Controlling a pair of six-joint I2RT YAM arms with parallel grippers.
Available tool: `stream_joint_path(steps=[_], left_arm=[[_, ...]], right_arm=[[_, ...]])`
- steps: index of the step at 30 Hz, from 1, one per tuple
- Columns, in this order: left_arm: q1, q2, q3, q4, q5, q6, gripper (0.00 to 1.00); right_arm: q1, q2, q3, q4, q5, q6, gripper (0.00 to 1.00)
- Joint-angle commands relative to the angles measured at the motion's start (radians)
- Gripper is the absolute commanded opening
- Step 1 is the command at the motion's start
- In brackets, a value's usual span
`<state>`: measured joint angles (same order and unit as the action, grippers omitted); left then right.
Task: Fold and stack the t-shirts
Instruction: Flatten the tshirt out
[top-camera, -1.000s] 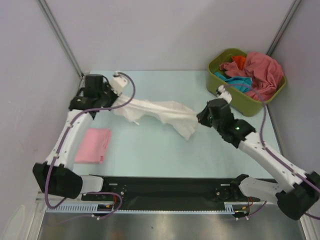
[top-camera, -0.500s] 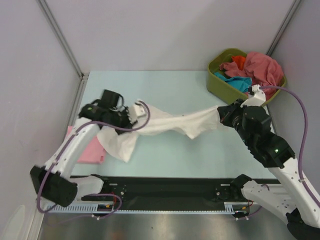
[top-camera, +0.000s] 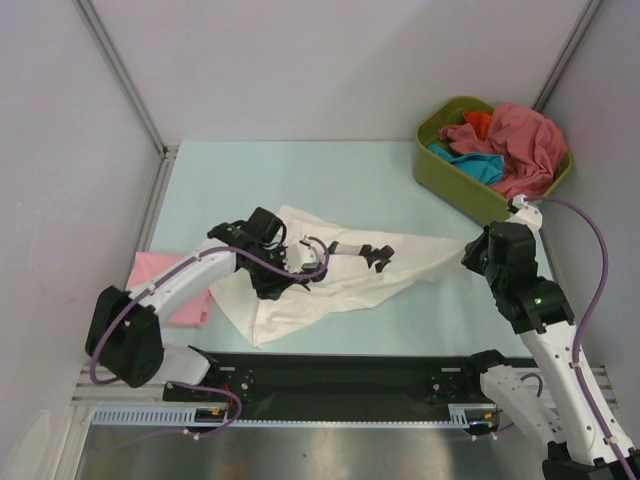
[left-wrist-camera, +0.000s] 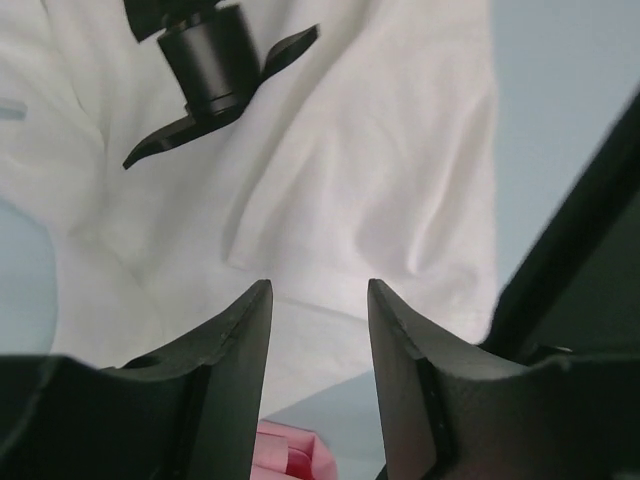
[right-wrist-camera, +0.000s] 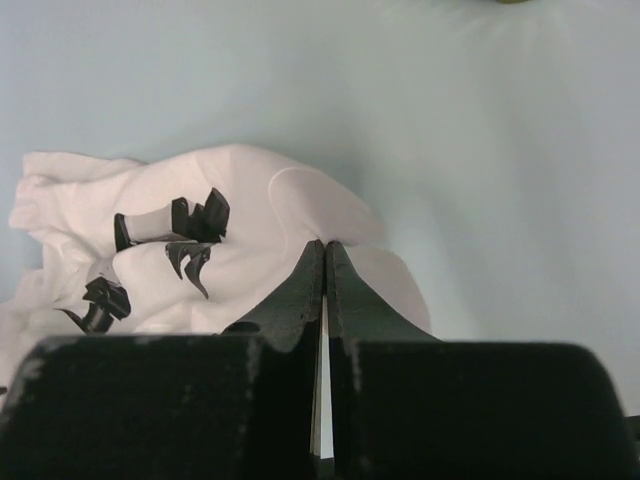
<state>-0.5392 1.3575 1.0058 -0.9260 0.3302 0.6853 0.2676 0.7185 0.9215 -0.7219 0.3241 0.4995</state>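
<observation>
The white tee (top-camera: 345, 285) lies rumpled in the middle of the table (top-camera: 300, 180). It is soft, creased cloth drawn to a point at its right end, with a black print (top-camera: 375, 252) showing. The right gripper (right-wrist-camera: 324, 245) is clenched on that point. The left gripper (left-wrist-camera: 318, 292) hangs over the cloth, fingers apart, grasping nothing. A folded pink tee (top-camera: 145, 270) lies to the left, partly hidden by the left arm (top-camera: 180, 280). Far right, an olive tub (top-camera: 470, 195) holds a rose-red tee (top-camera: 525, 140), a teal tee (top-camera: 475, 165) and an orange tee (top-camera: 480, 120).

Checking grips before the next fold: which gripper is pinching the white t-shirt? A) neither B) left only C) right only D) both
C: the right gripper is shut on an edge of the white t-shirt, while the left gripper hangs open above the cloth.
</observation>
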Motion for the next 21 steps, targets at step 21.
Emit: stream_joint_path(steps=[21], left_arm=[[0.100, 0.204, -0.087, 0.138, -0.039, -0.049, 0.18]], right_arm=[[-0.021, -0.054, -0.089, 0.021, -0.014, 0.008, 0.00]])
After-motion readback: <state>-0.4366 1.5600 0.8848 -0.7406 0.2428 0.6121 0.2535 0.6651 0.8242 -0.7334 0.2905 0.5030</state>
